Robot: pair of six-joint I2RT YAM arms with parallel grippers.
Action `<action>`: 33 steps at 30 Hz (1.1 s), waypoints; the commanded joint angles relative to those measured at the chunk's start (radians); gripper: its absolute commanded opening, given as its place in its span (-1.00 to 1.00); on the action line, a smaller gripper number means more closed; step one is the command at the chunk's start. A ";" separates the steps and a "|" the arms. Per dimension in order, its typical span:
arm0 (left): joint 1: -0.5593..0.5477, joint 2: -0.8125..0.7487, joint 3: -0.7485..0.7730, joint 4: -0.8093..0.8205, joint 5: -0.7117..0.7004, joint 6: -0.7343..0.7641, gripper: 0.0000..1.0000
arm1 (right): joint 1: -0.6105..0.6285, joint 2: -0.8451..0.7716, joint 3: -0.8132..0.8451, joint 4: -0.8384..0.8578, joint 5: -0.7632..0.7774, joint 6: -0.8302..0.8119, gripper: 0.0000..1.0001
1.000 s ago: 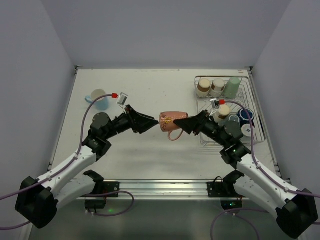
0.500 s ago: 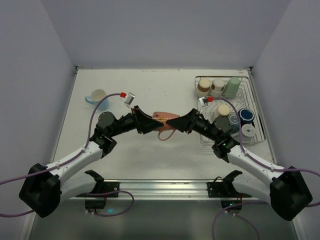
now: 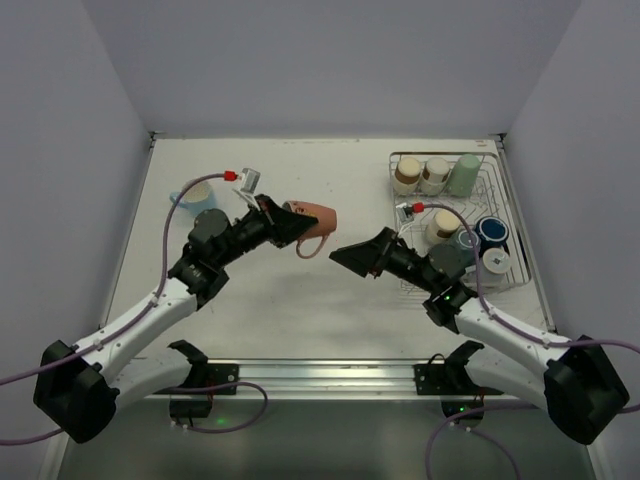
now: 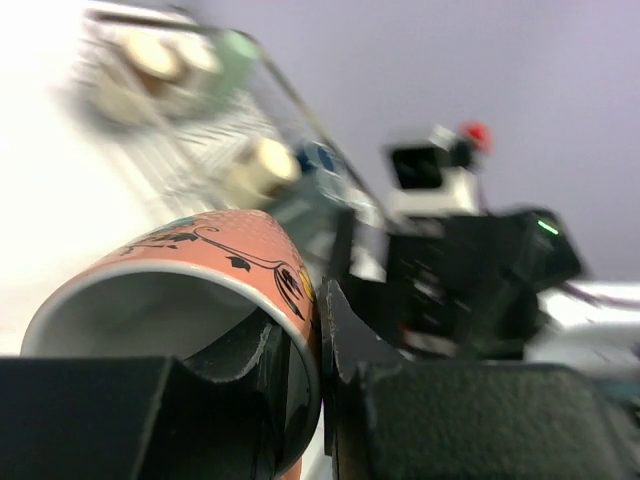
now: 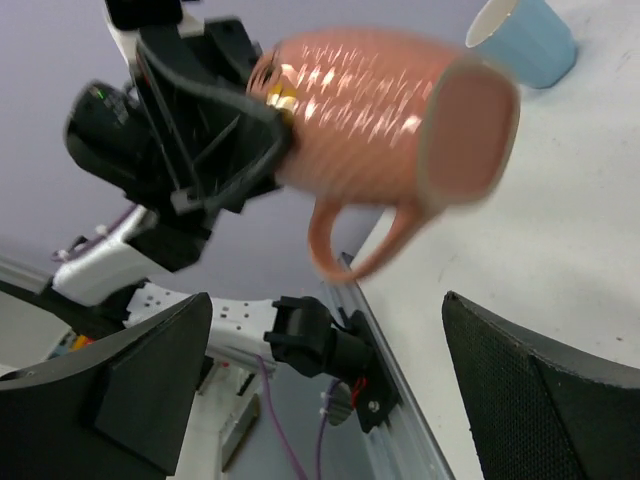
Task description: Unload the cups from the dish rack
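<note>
A salmon pink cup (image 3: pixel 314 222) hangs on its side above the table's middle left, my left gripper (image 3: pixel 289 220) shut on its rim. In the left wrist view one finger sits inside the pink cup (image 4: pixel 190 262) and the other outside, the left gripper (image 4: pixel 316 345) pinching the wall. My right gripper (image 3: pixel 343 258) stands open and empty just right of it; the right wrist view shows the pink cup (image 5: pixel 385 115) beyond the wide right gripper (image 5: pixel 330 400). The dish rack (image 3: pixel 440 154) at the right holds several cups, among them pale green (image 3: pixel 464 173) and dark blue (image 3: pixel 492 230).
A light blue cup (image 3: pixel 197 194) stands upright on the table at the far left, also seen as the light blue cup (image 5: pixel 522 36) in the right wrist view. The metal rail (image 3: pixel 320 372) runs along the near table edge. Grey walls close in on both sides.
The right gripper has opened and let go of the pink cup. The left gripper has shut on the rim and carried the cup slightly toward the back.
</note>
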 commanded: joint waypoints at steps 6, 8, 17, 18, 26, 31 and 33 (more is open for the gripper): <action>0.053 0.239 0.546 -0.763 -0.618 0.508 -1.00 | 0.007 -0.206 0.001 -0.392 0.200 -0.274 0.98; 0.088 0.366 0.645 -0.858 -0.634 0.563 -1.00 | 0.008 -0.223 0.004 -0.474 0.240 -0.312 0.98; 0.243 0.651 0.789 -0.918 -0.716 0.634 -1.00 | 0.008 -0.287 -0.013 -0.619 0.321 -0.401 0.98; 0.251 0.670 0.800 -0.921 -0.724 0.643 -1.00 | 0.008 -0.293 -0.017 -0.628 0.332 -0.407 0.98; 0.288 0.839 0.871 -0.923 -0.698 0.666 -1.00 | 0.008 -0.335 -0.034 -0.656 0.357 -0.429 0.98; 0.308 0.882 0.857 -0.869 -0.706 0.683 -1.00 | 0.007 -0.332 -0.033 -0.657 0.360 -0.435 0.98; 0.314 0.914 0.866 -0.877 -0.710 0.689 -1.00 | 0.007 -0.330 -0.031 -0.664 0.360 -0.435 0.98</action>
